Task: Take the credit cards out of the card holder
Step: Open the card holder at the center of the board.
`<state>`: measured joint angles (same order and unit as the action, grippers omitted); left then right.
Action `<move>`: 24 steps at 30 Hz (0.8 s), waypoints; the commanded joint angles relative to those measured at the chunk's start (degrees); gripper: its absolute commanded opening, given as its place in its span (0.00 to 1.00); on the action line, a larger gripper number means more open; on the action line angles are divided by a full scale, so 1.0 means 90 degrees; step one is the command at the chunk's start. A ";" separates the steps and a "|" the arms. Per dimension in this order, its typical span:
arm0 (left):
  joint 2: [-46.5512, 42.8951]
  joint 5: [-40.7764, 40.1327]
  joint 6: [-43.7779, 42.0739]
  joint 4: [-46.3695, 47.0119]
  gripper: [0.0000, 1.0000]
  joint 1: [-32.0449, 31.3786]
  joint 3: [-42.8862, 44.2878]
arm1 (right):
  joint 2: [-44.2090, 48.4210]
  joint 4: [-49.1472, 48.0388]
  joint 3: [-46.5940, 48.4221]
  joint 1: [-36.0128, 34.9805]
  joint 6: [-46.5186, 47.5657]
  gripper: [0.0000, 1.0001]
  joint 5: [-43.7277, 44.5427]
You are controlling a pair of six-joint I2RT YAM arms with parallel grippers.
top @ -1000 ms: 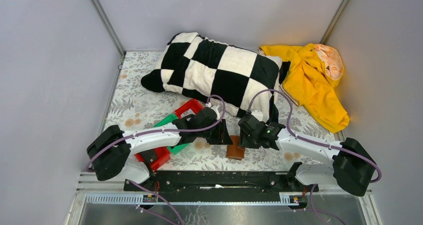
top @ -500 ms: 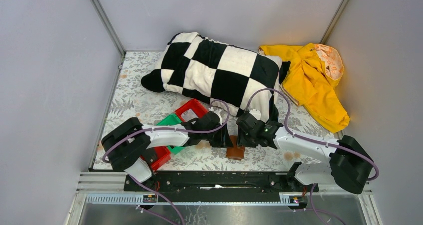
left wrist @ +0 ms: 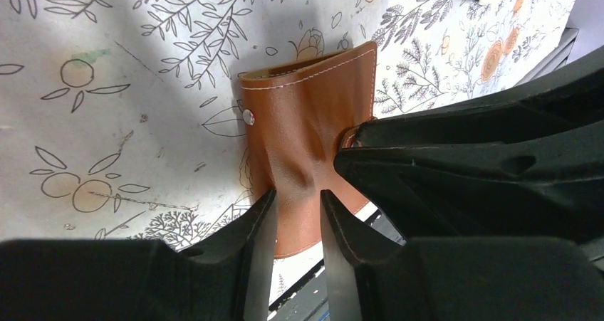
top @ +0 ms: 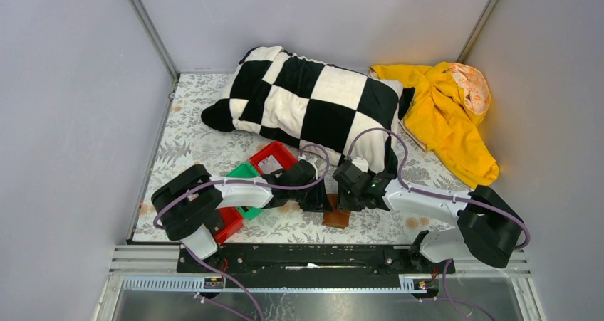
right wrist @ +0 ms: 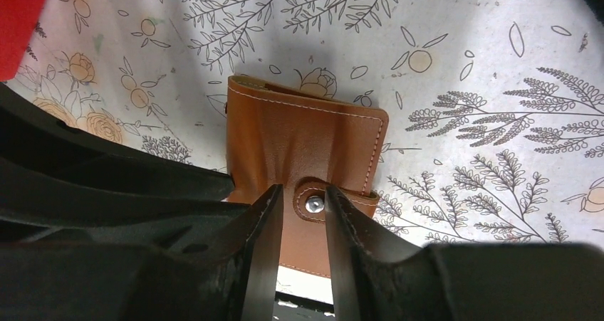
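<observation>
The card holder (top: 335, 218) is a brown leather wallet lying closed on the floral table near its front edge. It also shows in the left wrist view (left wrist: 306, 114) and the right wrist view (right wrist: 299, 136). My left gripper (top: 322, 201) comes down on its left side. Its fingers stand a narrow gap apart (left wrist: 295, 196) and pinch a crease of the leather. My right gripper (top: 347, 201) comes down on its right side, fingers close together (right wrist: 303, 193) at the snap tab (right wrist: 313, 204). No cards show.
Red bin (top: 271, 157), green bin (top: 242, 173) and a second red bin (top: 228, 225) sit left of the wallet. A checkered pillow (top: 306, 104) and yellow cloth (top: 445, 118) lie at the back. The black front rail (top: 306, 257) is just in front of the wallet.
Both grippers have moved in closer over the card holder, and the left arm's elbow has swung right. The card holder has stayed in place.
</observation>
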<state>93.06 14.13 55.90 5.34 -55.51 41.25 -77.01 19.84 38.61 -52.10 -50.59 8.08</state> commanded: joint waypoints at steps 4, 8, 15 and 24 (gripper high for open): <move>0.0295 -0.0314 0.0095 -0.0170 0.33 -0.0024 0.0162 | -0.0267 0.0507 0.0317 -0.0360 0.0061 0.36 0.0640; 0.0313 -0.0286 0.0121 -0.0142 0.33 -0.0028 0.0163 | -0.0309 0.0830 0.0478 -0.0594 0.0048 0.38 0.0918; 0.0353 -0.0289 0.0204 -0.0118 0.33 -0.0027 0.0100 | -0.0352 0.0880 0.0224 -0.0708 -0.0114 0.38 0.0971; 0.0439 -0.0272 0.0240 -0.0116 0.32 -0.0029 0.0134 | -0.0106 0.1104 0.0202 -0.0715 -0.0088 0.15 0.1164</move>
<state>94.59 14.17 58.54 5.17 -55.46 42.04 -79.24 25.56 41.47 -57.76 -50.46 16.75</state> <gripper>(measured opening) 0.324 0.234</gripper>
